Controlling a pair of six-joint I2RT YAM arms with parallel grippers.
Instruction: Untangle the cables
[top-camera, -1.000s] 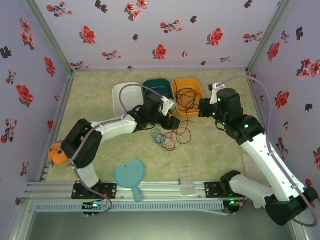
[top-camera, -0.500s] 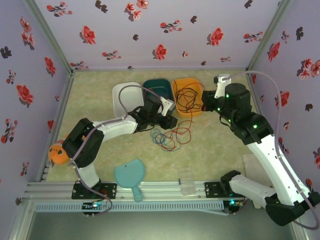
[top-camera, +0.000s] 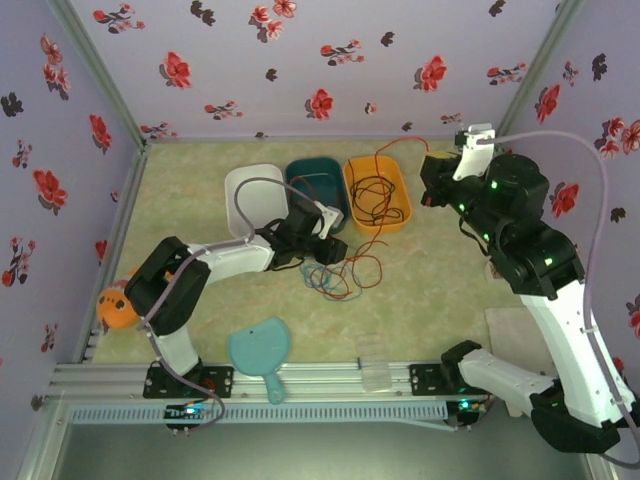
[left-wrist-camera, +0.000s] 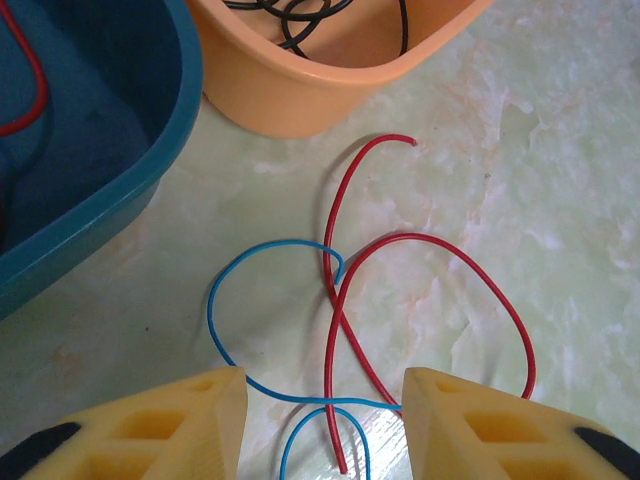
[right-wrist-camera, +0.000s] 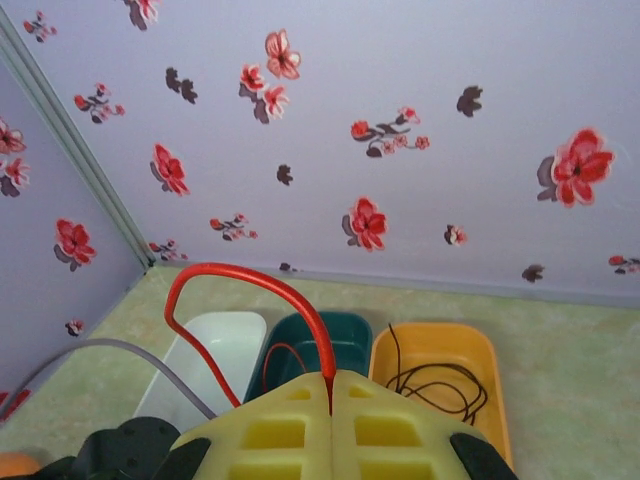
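A tangle of blue (top-camera: 322, 277) and red cables (top-camera: 362, 270) lies on the table in front of the bins. My left gripper (top-camera: 335, 250) hovers low over it, open. In the left wrist view its yellow fingers (left-wrist-camera: 180, 420) straddle a blue cable (left-wrist-camera: 260, 290) crossed by a red cable (left-wrist-camera: 440, 260), gripping neither. My right gripper (top-camera: 428, 170) is raised near the back right, shut on a red cable (right-wrist-camera: 240, 275) that arcs up from its fingertips (right-wrist-camera: 330, 385) and drops toward the bins. A black cable (top-camera: 375, 195) lies coiled in the orange bin (top-camera: 401, 190).
White (top-camera: 245, 185), teal (top-camera: 305, 170) and orange bins stand in a row at the back; a bit of red cable (left-wrist-camera: 25, 90) lies in the teal one. A teal paddle (top-camera: 260, 350), a clear box (top-camera: 375, 365) and an orange object (top-camera: 115, 310) lie near the front edge.
My right gripper has risen and swung back and to the right, drawing the red cable up over the orange bin. The left gripper has shifted slightly over the tangle.
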